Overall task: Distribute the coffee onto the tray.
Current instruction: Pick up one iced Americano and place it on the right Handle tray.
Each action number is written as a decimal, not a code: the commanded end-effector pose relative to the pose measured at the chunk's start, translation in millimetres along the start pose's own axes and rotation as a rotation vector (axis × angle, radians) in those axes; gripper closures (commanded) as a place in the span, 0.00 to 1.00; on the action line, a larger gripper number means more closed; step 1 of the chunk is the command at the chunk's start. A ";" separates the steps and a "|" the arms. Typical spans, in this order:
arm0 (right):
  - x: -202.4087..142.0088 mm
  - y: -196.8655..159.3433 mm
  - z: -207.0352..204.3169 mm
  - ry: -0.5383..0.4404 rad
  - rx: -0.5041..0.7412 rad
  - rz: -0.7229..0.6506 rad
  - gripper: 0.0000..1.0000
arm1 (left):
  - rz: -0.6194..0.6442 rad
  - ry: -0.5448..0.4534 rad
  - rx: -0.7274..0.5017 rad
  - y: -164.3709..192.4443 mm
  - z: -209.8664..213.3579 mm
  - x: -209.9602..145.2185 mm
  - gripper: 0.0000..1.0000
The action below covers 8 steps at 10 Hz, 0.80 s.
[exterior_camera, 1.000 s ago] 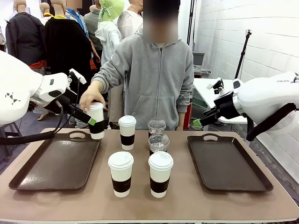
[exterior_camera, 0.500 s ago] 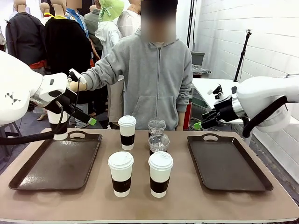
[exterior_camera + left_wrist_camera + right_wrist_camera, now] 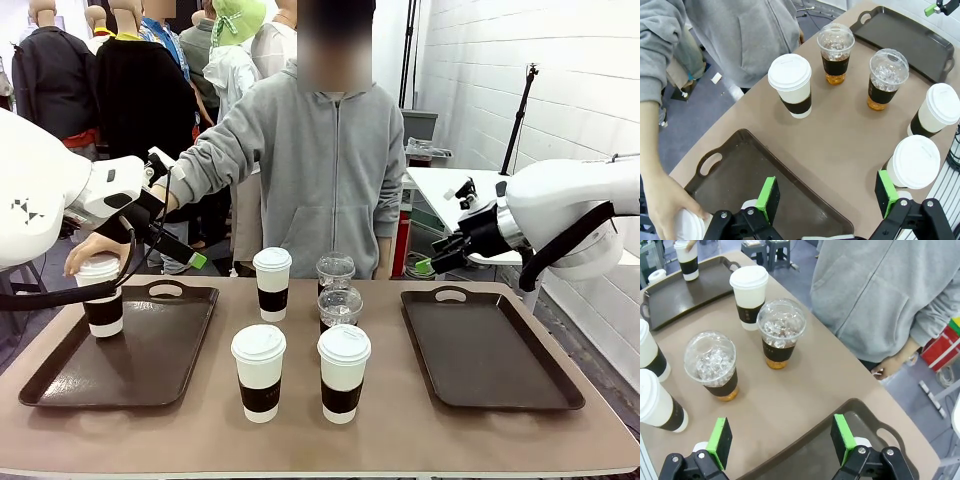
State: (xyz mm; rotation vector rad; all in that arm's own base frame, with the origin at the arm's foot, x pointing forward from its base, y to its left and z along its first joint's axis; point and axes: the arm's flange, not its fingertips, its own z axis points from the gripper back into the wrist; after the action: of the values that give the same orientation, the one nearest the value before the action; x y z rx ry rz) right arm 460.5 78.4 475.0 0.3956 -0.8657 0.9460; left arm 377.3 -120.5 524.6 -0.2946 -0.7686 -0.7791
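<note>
Right now, closest to me toward the table's near edge, one sleeved paper cup [image 3: 259,372] and a second paper cup [image 3: 343,372] stand side by side between the trays. Just beyond sit the nearer clear dome-lidded cup [image 3: 340,306] and the farther clear cup [image 3: 335,271], with a third paper cup [image 3: 272,284] to their left. All are upright, long axis vertical. My right gripper [image 3: 782,440] hangs wide open and empty by the far-left corner of the right tray [image 3: 500,385], which carries no cup. The clear cups lie toward the table's middle from its jaws, and I judge it nearer them than my left gripper [image 3: 827,196]. That one is also open and empty, above the left tray [image 3: 140,370], where a person's hand [image 3: 85,252] holds a fourth paper cup [image 3: 103,305] at the far-left corner.
</note>
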 end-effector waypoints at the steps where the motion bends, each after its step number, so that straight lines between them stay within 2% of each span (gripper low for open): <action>1: 19.6 -16.9 -7.2 0.142 0.068 0.032 0.00 | 0.002 -0.002 -0.004 1.8 0.2 -0.9 0.00; 2: 35.4 -32.5 -12.4 0.286 0.073 0.049 0.00 | 0.002 -0.002 -0.004 1.8 0.2 -0.9 0.00; 3: 45.0 -41.2 -17.6 0.360 0.053 0.060 0.00 | 0.002 -0.002 -0.004 1.8 0.2 -0.9 0.00; 5: 64.1 -54.7 -34.9 0.486 0.090 0.098 0.00 | 0.002 -0.002 -0.004 1.8 0.2 -0.9 0.00; 6: 70.2 -60.8 -42.0 0.454 0.091 0.128 0.00 | 0.002 -0.002 -0.004 1.8 0.2 -0.9 0.00; 8: 60.5 -77.5 -55.5 0.279 0.127 0.125 0.00 | 0.002 -0.002 -0.004 1.8 0.2 -0.9 0.00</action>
State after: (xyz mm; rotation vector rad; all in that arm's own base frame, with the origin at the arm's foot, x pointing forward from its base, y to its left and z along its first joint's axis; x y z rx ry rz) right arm 560.4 112.1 506.2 0.2359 -0.5005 1.1326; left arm 377.3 -120.6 524.7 -0.2937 -0.7686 -0.7791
